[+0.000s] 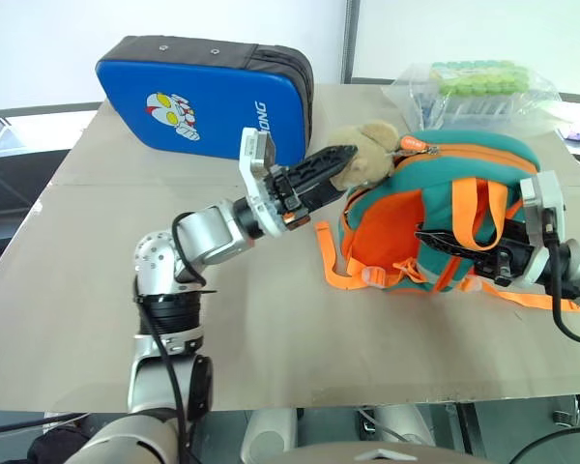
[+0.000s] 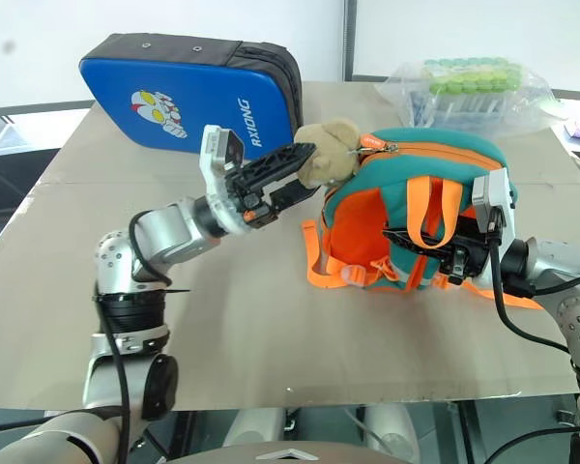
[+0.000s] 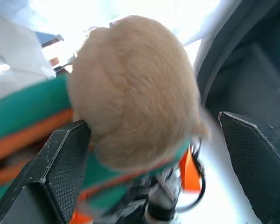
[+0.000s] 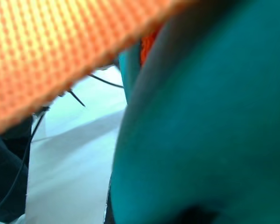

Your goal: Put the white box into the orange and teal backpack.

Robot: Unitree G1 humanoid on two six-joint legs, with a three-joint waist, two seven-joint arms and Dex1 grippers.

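Note:
The orange and teal backpack (image 1: 435, 184) lies on the table at the right, with its straps facing me. A tan plush toy (image 1: 367, 150) hangs at its top left corner, beside an orange zip pull (image 1: 413, 146). My left gripper (image 1: 340, 166) is open, and its fingers (image 3: 51, 172) stand on either side of the plush toy (image 3: 135, 93). My right gripper (image 1: 454, 242) is shut and lies against the backpack's front among the orange straps (image 1: 469, 208). I cannot tell whether it pinches a strap. The white box is out of view.
A big blue zip case (image 1: 203, 97) with a cartoon figure stands at the back left. A clear plastic bag of green items (image 1: 478, 87) lies behind the backpack. The tan table (image 1: 271, 329) runs bare toward its front edge.

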